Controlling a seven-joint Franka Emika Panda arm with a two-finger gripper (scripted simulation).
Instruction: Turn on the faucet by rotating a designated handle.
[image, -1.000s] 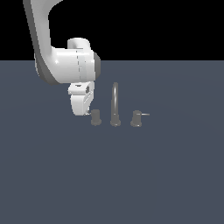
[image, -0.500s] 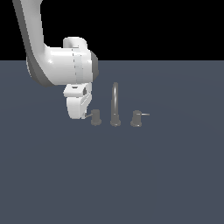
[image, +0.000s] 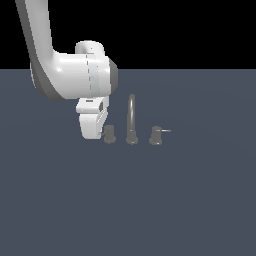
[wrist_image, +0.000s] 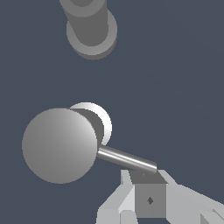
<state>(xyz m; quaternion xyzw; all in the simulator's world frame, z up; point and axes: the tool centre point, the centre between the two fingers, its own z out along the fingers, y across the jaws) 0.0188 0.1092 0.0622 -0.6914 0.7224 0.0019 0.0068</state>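
Note:
The faucet stands mid-floor as a tall arched spout (image: 131, 120) flanked by two squat knobs. The handle (image: 109, 134) is the knob on the exterior view's left. In the wrist view I look down on its round top (wrist_image: 59, 144), with its thin lever rod (wrist_image: 127, 159) sticking out sideways. My gripper (image: 93, 129) hangs low just to the exterior view's left of the handle. Its fingertips (wrist_image: 148, 199) sit together at the rod's free end, touching or nearly touching it, and it looks shut with nothing held. The spout's base (wrist_image: 91, 26) shows beyond the knob.
The twin knob (image: 156, 135), its rod pointing to the exterior view's right, stands on the other side of the spout. Everything rests on a flat dark grey floor (image: 150, 200). My white arm (image: 70, 75) rises above and left of the faucet.
My gripper has sunk lower and drifted slightly to the exterior view's right, ending beside the handle. The handle's rod has swung towards the exterior camera; the other faucet parts look unmoved.

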